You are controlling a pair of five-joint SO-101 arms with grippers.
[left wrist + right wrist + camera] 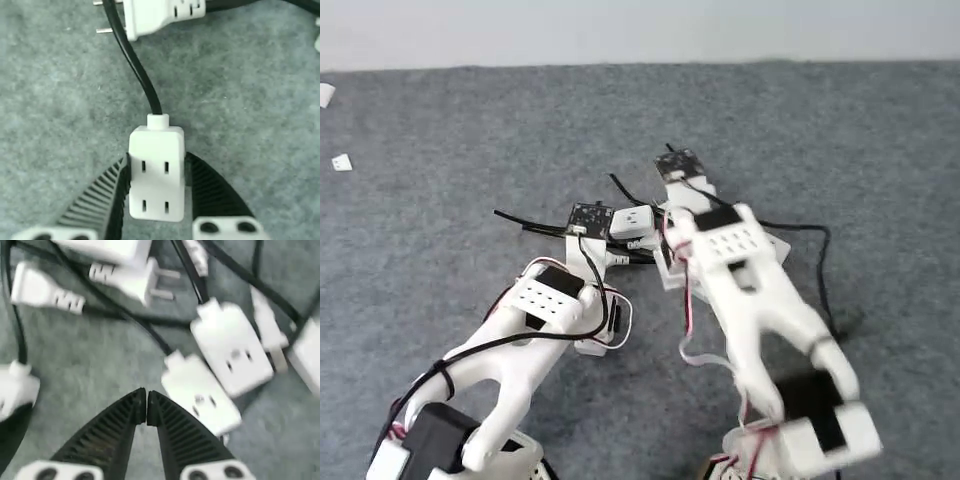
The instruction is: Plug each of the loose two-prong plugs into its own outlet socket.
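The left gripper clamps a white outlet block on the carpet. The right gripper is pinched closed, empty. A loose plug lies nearby. It looks light, rigid and smooth, so it is probably best held across its flat sides.

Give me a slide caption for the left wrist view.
Left gripper holds a white outlet block on grey carpet; a loose two-prong plug lies beyond.
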